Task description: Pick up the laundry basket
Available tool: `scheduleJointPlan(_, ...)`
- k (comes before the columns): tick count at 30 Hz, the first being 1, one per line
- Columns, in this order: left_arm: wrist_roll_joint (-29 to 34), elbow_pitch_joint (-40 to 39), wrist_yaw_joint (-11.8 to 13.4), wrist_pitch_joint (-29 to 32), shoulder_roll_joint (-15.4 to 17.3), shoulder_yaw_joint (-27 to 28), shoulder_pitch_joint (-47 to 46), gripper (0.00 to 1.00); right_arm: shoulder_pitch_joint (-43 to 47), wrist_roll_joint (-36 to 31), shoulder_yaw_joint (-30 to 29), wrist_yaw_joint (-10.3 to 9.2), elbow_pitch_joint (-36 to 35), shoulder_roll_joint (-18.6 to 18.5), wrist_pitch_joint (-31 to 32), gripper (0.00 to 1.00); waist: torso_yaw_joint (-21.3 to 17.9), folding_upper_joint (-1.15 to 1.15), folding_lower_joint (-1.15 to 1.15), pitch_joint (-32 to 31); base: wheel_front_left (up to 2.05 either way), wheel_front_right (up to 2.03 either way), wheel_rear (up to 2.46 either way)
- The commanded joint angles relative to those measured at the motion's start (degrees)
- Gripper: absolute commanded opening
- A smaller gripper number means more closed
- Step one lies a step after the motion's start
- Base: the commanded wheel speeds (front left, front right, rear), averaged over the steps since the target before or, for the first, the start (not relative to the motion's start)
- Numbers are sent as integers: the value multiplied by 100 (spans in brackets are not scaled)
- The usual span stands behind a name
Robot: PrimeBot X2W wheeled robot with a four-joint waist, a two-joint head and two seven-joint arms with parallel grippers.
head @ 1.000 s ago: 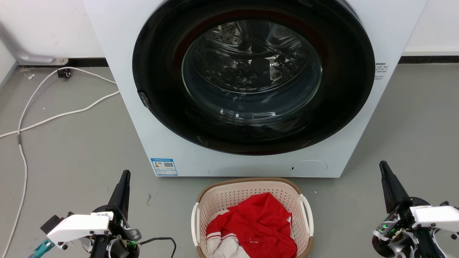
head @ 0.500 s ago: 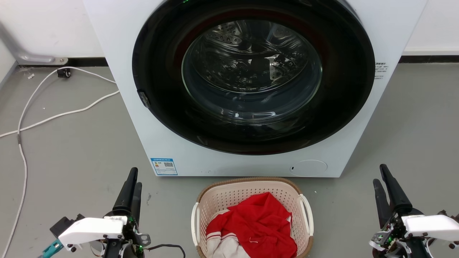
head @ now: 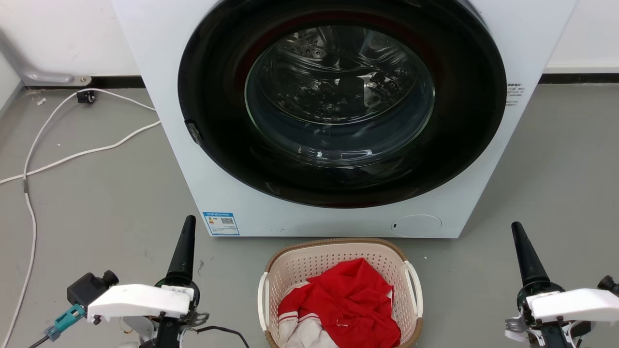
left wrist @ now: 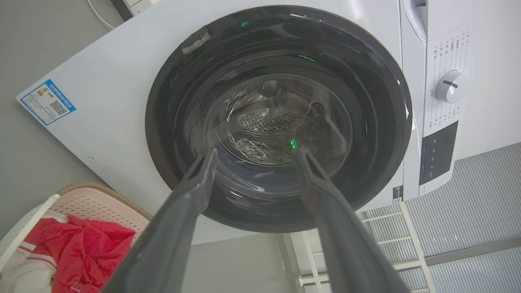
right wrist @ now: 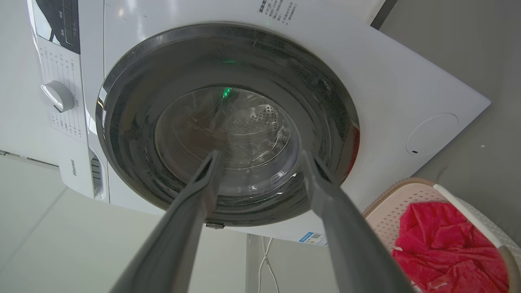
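Observation:
The laundry basket, cream perforated plastic with a brown rim and white side handles, stands on the grey floor just in front of the washer. A red and white garment lies in it. My left gripper hovers left of the basket, fingers pointing at the washer. In the left wrist view this gripper is open and empty, with the basket at the lower left. My right gripper sits right of the basket, well apart from it. It is open too, with the basket at the lower right.
A white front-loading washer with a closed round dark door rises directly behind the basket. White cables trail over the floor at the far left. Bare grey floor lies between each gripper and the basket.
The left gripper has moved right and forward, closer to the basket. Both wrists have rolled, so each gripper's fingers now line up edge-on in the head view.

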Motion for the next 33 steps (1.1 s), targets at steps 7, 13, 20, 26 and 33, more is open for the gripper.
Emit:
scheduleJointPlan(7, 1069, -160, -4, -192, 12, -104, -38, 100, -33, -1162, -16, 0, -188, -6, -190, 100, 10, 0, 0, 9, 0, 0, 0)
scheduleJointPlan(13, 1804, -196, 15, -316, 11, -191, -18, 100, 1, -2078, -7, 0, -302, -4, -234, 100, 15, 0, 0, 9, 0, 0, 0)
scheduleJointPlan(20, 2545, -260, 50, -451, 16, -271, 17, 100, 80, -2911, 71, 0, -515, -1, -186, 100, 17, 0, 0, 10, 0, 0, 0)
scheduleJointPlan(26, 3116, -274, 118, -561, 52, -336, 23, 100, 150, -3444, 100, 0, -676, 0, -153, 100, 28, 0, 0, 13, 0, 0, 0)
scheduleJointPlan(33, 3695, -298, 206, -676, 107, -430, 46, 100, 221, -4017, 119, 0, -822, 2, -49, 100, 31, 0, 0, 15, 0, 0, 0)
